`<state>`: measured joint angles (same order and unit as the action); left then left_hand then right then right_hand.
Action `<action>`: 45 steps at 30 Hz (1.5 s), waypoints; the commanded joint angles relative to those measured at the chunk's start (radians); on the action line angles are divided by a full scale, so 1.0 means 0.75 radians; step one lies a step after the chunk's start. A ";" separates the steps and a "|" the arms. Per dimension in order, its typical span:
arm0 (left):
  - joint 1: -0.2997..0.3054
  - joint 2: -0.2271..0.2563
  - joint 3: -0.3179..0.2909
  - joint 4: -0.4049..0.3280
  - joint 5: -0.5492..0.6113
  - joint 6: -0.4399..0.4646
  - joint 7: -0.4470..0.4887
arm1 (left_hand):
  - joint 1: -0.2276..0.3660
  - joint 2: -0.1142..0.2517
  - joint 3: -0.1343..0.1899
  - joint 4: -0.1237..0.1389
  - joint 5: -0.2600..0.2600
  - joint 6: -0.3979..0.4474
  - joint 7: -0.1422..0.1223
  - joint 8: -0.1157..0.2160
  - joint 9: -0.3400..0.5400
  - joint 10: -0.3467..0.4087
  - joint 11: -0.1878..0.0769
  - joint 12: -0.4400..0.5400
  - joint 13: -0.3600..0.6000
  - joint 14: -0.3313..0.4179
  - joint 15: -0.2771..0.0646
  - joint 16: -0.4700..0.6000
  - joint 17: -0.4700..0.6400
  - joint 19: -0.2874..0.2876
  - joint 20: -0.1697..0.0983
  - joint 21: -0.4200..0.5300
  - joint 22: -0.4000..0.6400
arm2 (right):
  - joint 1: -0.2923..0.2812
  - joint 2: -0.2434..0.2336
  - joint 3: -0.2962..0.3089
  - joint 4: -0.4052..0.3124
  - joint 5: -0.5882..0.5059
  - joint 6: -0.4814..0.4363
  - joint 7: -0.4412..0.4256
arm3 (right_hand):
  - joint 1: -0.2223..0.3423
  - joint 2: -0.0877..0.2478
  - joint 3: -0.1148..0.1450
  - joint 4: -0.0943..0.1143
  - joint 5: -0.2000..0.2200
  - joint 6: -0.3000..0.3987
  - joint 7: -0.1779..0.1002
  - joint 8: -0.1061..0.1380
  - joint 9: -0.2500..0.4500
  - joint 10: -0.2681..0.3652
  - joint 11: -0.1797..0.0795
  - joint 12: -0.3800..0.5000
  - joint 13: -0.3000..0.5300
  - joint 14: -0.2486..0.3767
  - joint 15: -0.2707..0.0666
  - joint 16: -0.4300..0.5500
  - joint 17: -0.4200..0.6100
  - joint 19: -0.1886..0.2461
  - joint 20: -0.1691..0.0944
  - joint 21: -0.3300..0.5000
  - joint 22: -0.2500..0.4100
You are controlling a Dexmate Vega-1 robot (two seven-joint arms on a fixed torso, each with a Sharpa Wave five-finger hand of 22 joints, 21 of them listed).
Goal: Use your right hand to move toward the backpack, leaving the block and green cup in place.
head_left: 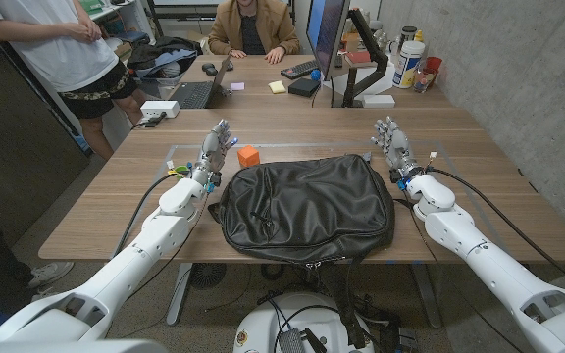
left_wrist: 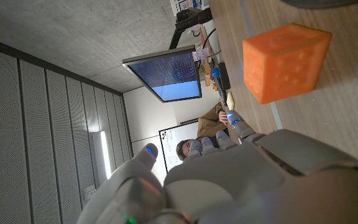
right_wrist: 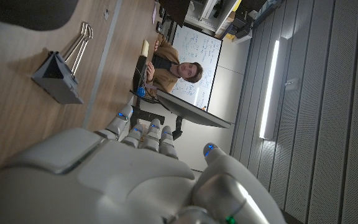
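A black backpack (head_left: 307,206) lies flat in the middle of the wooden table (head_left: 116,201), near the front edge. An orange block (head_left: 248,155) sits just behind the backpack's back left corner; in the left wrist view the block (left_wrist: 284,61) is off to the side of the fingers, at the upper right. My left hand (head_left: 214,147) stands to the left of the block, fingers apart, holding nothing. Beside the backpack's right back corner my right hand (head_left: 392,147) is raised with fingers apart and empty, a small gap away from the bag. A dark edge of the backpack (right_wrist: 30,9) shows in the right wrist view.
A grey binder clip (right_wrist: 58,78) lies on the table by my right hand. A second table behind holds a laptop (head_left: 196,93), a monitor (head_left: 327,34) and bottles (head_left: 410,64). One person sits there (head_left: 253,29); another stands at the back left (head_left: 62,49).
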<state>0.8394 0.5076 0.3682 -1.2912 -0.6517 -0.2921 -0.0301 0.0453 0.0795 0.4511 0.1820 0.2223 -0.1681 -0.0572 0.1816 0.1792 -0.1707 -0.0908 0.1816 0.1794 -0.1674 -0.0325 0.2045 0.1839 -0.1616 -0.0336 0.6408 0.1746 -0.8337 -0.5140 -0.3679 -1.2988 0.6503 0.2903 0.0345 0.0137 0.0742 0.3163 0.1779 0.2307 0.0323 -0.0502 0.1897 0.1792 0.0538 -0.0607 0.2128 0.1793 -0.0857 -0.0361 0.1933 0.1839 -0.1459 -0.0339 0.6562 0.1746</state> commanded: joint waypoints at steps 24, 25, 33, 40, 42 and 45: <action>-0.032 -0.022 0.001 0.080 -0.015 -0.018 -0.036 | -0.013 0.127 0.012 0.003 0.005 -0.109 0.000 0.009 0.006 -0.041 0.003 0.009 0.004 -0.065 -0.062 0.007 0.005 -0.007 -0.073 -0.010 0.008 | 0.030 -0.010 -0.008 -0.015 -0.040 0.020 0.000 | 0.008 0.120 0.013 -0.003 0.007 0.026 -0.008 0.008 0.005 0.023 0.004 0.007 0.007 0.007 -0.083 0.003 0.003 0.008 -0.167 -0.017 0.003; -0.033 -0.022 0.001 0.082 -0.015 -0.019 -0.037 | -0.013 0.127 0.012 0.003 0.005 -0.109 0.000 0.009 0.006 -0.040 0.003 0.009 0.004 -0.065 -0.063 0.007 0.005 -0.006 -0.074 -0.010 0.008 | 0.031 -0.010 -0.008 -0.016 -0.041 0.021 0.000 | 0.008 0.120 0.013 -0.003 0.007 0.027 -0.008 0.008 0.005 0.024 0.004 0.007 0.007 0.008 -0.082 0.003 0.003 0.008 -0.168 -0.017 0.003; -0.041 -0.021 0.002 0.086 -0.013 -0.019 -0.044 | -0.014 0.126 0.013 0.003 0.005 -0.108 0.000 0.010 0.006 -0.040 0.003 0.009 0.004 -0.065 -0.062 0.007 0.005 -0.005 -0.074 -0.012 0.008 | 0.035 -0.009 -0.007 -0.020 -0.046 0.033 0.000 | 0.008 0.119 0.013 -0.003 0.007 0.030 -0.007 0.008 0.005 0.025 0.003 0.007 0.007 0.008 -0.082 0.002 0.003 0.009 -0.168 -0.021 0.003; -0.048 -0.023 0.003 0.095 -0.013 -0.018 -0.049 | -0.015 0.126 0.014 0.003 0.005 -0.109 -0.003 0.009 0.006 -0.040 0.003 0.009 0.004 -0.065 -0.062 0.007 0.004 -0.005 -0.073 -0.013 0.008 | 0.040 -0.008 -0.006 -0.015 -0.049 0.040 0.003 | 0.007 0.119 0.014 -0.003 0.007 0.032 -0.007 0.008 0.005 0.026 0.003 0.007 0.007 0.009 -0.083 0.002 0.003 0.009 -0.166 -0.023 0.003; -0.052 -0.024 0.004 0.100 -0.012 -0.018 -0.050 | -0.016 0.126 0.014 0.003 0.005 -0.108 -0.003 0.010 0.006 -0.040 0.003 0.008 0.004 -0.064 -0.061 0.007 0.004 -0.004 -0.074 -0.014 0.008 | 0.041 -0.012 -0.007 -0.018 -0.056 0.045 0.004 | 0.007 0.120 0.014 -0.003 0.007 0.032 -0.007 0.008 0.005 0.027 0.003 0.007 0.007 0.009 -0.082 0.002 0.003 0.010 -0.167 -0.023 0.003; -0.058 -0.027 0.005 0.111 -0.012 -0.018 -0.053 | -0.016 0.126 0.014 0.003 0.005 -0.109 -0.003 0.009 0.006 -0.040 0.003 0.008 0.004 -0.064 -0.061 0.007 0.004 -0.004 -0.074 -0.015 0.008 | 0.043 -0.015 -0.009 -0.020 -0.069 0.055 0.003 | 0.007 0.119 0.014 -0.003 0.007 0.032 -0.007 0.007 0.005 0.027 0.004 0.007 0.007 0.008 -0.082 0.002 0.003 0.010 -0.167 -0.024 0.003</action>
<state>0.8067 0.4914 0.3701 -1.2238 -0.6615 -0.3058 -0.0635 0.0428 0.0820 0.4552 0.1861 0.2223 -0.1680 -0.0572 0.1855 0.1789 -0.1705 -0.0906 0.1809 0.1791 -0.1673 -0.0325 0.2044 0.1838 -0.1615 -0.0336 0.6320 0.1787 -0.8066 -0.5211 -0.3734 -1.3110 0.6147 0.3170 0.0353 0.0137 0.0742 0.3205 0.1737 0.2306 0.0503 -0.0537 0.1897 0.1790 0.0681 -0.0572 0.2128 0.1791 -0.0857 -0.0360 0.1933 0.1837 -0.1421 -0.0302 0.6425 0.1744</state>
